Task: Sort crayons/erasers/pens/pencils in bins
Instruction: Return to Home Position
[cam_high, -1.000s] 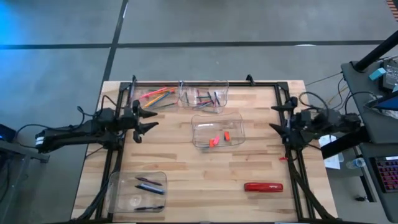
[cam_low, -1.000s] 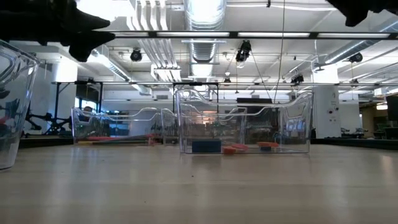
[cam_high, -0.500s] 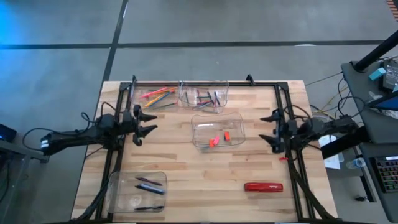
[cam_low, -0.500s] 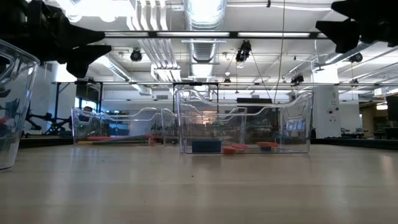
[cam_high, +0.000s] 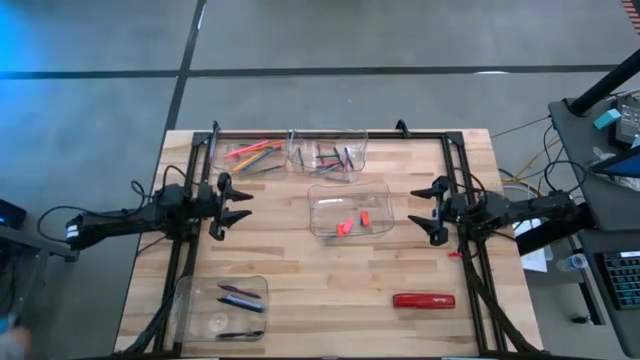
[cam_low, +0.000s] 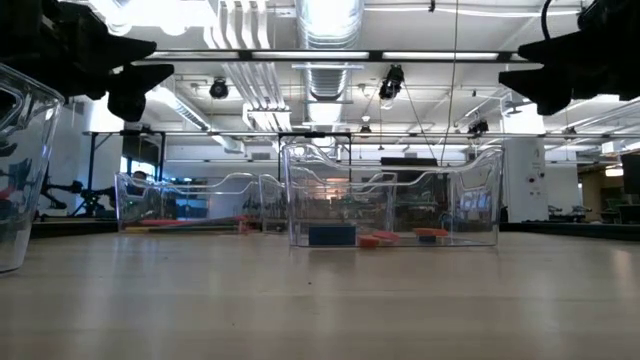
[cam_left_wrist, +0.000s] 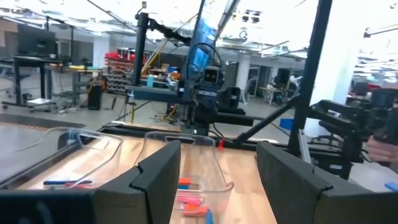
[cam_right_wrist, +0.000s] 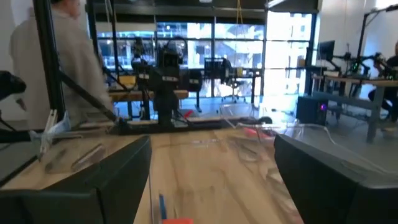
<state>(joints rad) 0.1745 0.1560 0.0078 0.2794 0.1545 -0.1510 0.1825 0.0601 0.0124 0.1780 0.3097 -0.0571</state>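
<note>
We see the left gripper (cam_high: 236, 201) at the frame's left and the right gripper (cam_high: 424, 213) at its right, both raised off the table (cam_high: 330, 275) and facing inward, the left partly open, the right wide open, both holding nothing. The pencils (cam_high: 252, 154) lie in the upper-left bin (cam_high: 228, 142), and the erasers (cam_high: 350, 222) lie in the centre bin (cam_high: 325, 203). Dark sticks fill the upper-middle bin (cam_high: 300, 150) and the lower-left bin (cam_high: 195, 310).

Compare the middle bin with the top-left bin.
The middle bin holds a few stubby erasers; the top-left bin holds long thin pencils. The middle bin sits at the centre of the table, the top-left bin along its edge. Both are clear, shallow tubs.
</note>
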